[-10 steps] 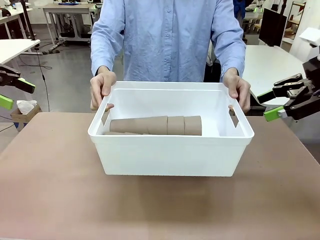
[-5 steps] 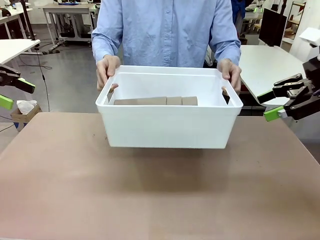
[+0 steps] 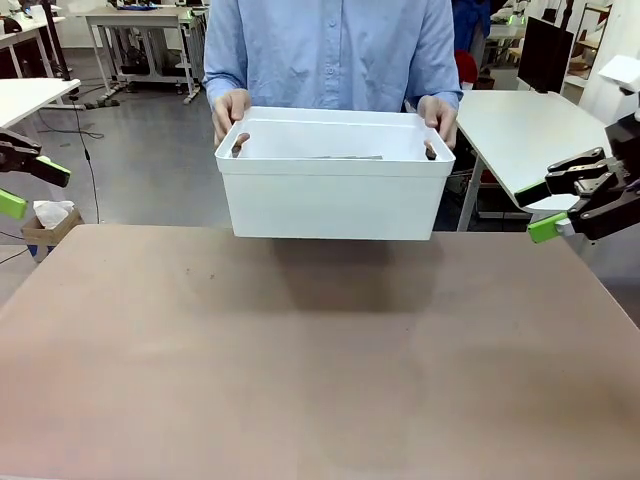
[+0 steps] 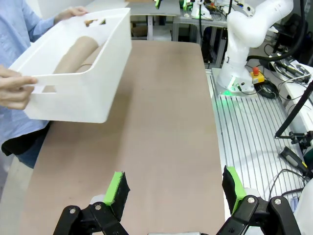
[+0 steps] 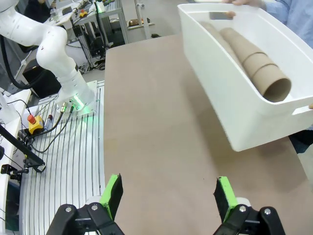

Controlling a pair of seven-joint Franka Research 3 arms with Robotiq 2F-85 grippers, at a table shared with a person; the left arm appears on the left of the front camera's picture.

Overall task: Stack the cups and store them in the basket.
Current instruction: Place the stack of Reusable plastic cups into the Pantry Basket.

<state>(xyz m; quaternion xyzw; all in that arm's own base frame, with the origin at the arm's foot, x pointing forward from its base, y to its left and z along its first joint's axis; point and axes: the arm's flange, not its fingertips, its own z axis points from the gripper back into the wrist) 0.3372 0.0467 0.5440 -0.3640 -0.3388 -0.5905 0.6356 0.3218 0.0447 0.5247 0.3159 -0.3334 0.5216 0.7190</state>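
From my seat the brown table (image 3: 320,350) takes up most of the front view, its whole surface bare from near edge to far edge, so there is plenty of open room between the two arms.

Above its far edge the person holds the white basket (image 3: 335,195) clear of the tabletop, level, with a shadow under it on the table. One of the person's hands (image 3: 231,112) grips the short end on picture left, the other hand (image 3: 439,112) the short end on picture right, fingers hooked through the slot handles.

Inside the basket lies the nested stack of cups (image 5: 247,54), on its side along the basket's length, open mouth toward the near end in the right wrist view. The left wrist view shows the same stack (image 4: 76,54) lying against the basket floor; I think there may be a second cup or stack beside it, but the wall hides too much to be sure.

My right gripper (image 3: 555,205) hangs off the table's right edge, jaws spread wide and holding nothing. My left gripper (image 3: 20,185) sits off the left edge, well away from the basket; its green pads (image 4: 117,188) stand far apart, also gripping nothing.
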